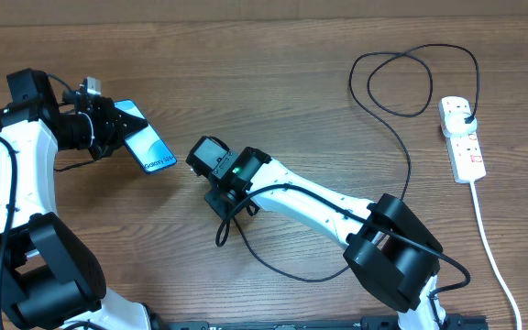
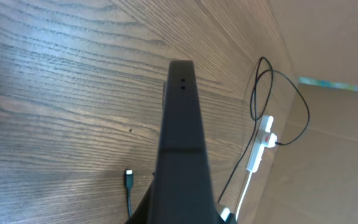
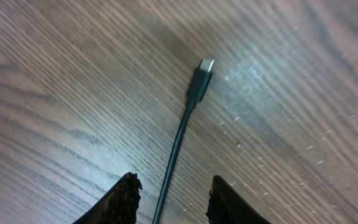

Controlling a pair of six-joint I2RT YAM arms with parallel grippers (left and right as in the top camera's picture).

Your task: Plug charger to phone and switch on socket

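My left gripper (image 1: 106,126) is shut on the phone (image 1: 145,137) and holds it tilted above the table at the left. The phone's lit screen faces up in the overhead view, while the left wrist view shows only its dark edge (image 2: 182,137). The charger is a thin black cable (image 1: 401,137) whose plug (image 1: 466,117) sits in the white socket strip (image 1: 464,151) at the right. Its connector tip (image 3: 202,73) lies on the wood and also shows in the left wrist view (image 2: 128,176). My right gripper (image 3: 174,199) is open, with the cable running between its fingers, not gripped. It sits mid-table (image 1: 220,200).
The socket's thick white cord (image 1: 493,247) runs down the right side toward the front edge. The black cable loops at the back right (image 1: 401,82) and again beside the right arm (image 1: 282,266). The socket also shows in the left wrist view (image 2: 260,146).
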